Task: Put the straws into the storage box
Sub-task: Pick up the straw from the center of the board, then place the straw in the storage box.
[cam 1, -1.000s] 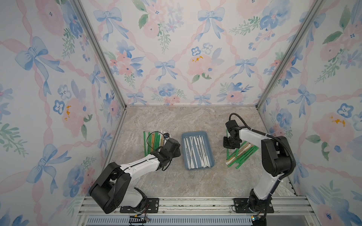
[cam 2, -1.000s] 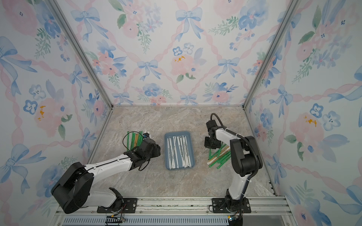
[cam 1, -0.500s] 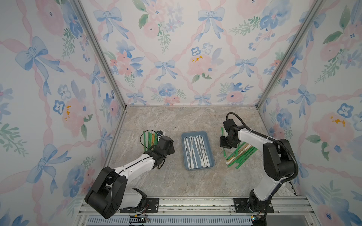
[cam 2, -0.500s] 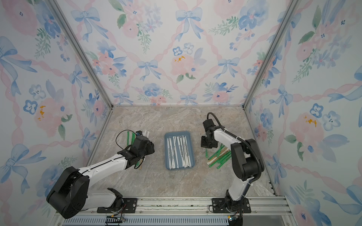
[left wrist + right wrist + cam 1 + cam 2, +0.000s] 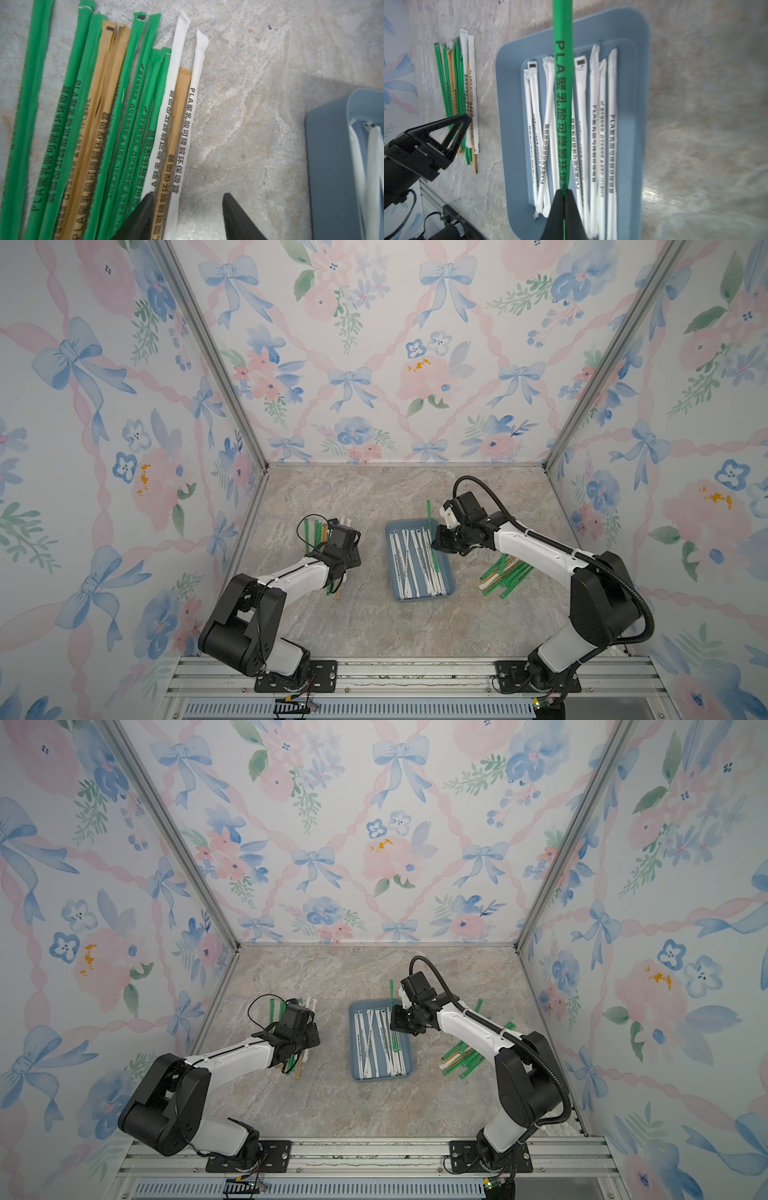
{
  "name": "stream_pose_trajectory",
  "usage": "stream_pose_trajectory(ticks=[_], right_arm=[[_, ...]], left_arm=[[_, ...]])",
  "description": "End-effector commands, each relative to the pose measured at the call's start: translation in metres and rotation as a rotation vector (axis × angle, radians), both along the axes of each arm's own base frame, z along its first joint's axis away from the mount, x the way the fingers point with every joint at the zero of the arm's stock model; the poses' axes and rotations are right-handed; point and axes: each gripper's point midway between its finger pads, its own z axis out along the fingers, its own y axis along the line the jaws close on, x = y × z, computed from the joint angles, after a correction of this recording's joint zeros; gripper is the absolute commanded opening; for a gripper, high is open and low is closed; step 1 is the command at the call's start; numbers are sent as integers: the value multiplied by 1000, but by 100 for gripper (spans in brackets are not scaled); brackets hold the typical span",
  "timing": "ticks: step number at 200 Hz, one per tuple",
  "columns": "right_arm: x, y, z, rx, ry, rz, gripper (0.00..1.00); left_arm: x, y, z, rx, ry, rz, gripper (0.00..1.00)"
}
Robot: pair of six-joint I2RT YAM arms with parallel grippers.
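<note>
right wrist view: the right jaws are clamped on one green wrapped straw (image 5: pixel 563 93) over the shallow blue-grey plastic storage box (image 5: pixel 640 128), long axis along the box's length, far tip seemingly past the far rim; a pull nearward looks needed. left jaws stand apart astride tan and white wrapped straws (image 5: pixel 185 135) left of the box.

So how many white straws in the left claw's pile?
2: outer white straw nearest the box, inner white straw beside it, tan straw between. Others may be hidden.
</note>
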Motion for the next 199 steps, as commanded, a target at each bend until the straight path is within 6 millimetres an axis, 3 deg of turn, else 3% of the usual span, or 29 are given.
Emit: stream_pose_trajectory(ticks=[1,49,110,157,199], right_arm=[[-14,11,-28,10,95,-11,4],[-33,7,-48,-108,154,27,6],[-49,1,-55,-171,183,75,9],[-34,-3,-43,-186,125,48,26],[-24,-12,-33,-175,93,16,27]], left_arm=[[5,0,0,13,12,-30,54],[19,-4,6,17,-1,-46,50],[24,-3,5,34,1,-49,47],[26,-1,-1,58,15,-48,43],[27,0,-7,72,30,-50,40]])
